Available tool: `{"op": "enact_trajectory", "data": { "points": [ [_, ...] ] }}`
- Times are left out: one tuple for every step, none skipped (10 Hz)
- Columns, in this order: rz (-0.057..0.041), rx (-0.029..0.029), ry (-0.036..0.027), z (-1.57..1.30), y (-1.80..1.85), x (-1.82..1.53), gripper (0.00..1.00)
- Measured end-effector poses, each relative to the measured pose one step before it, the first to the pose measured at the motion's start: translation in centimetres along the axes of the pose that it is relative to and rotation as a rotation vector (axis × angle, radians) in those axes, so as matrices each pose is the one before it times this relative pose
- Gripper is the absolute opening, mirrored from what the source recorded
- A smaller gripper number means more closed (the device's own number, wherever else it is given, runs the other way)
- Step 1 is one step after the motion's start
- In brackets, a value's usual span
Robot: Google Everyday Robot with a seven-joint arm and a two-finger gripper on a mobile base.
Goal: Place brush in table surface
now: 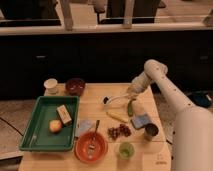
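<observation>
The brush (116, 98) has a slim white handle and a small dark head at its left end. It lies low over the light wooden table surface (95, 102), right of centre, and I cannot tell whether it touches the wood. Its right end meets my gripper (129, 94), which reaches in from the right on the white arm (162, 85). The curved green pepper (130, 107) lies just below the gripper.
A green tray (31, 131) at the left holds an apple (55, 126) and a small box (64, 114). A white cup (50, 85) and a dark bowl (75, 86) stand at the back. In front are an orange bowl with a spoon (91, 146), grapes (119, 132), a blue sponge (141, 121), a can (150, 131) and a green cup (125, 150).
</observation>
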Motion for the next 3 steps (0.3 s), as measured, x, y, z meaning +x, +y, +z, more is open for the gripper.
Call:
{"op": "enact_trajectory", "data": {
  "points": [
    [-0.03922,-0.01781,-0.00382,0.338,-0.098,-0.718,0.0],
    [-0.03082,-0.01017,-0.00528,0.305,-0.322,-0.718,0.0],
    [-0.02232,-0.01037,-0.00605,0.289,-0.166,-0.461,0.0]
  ]
}}
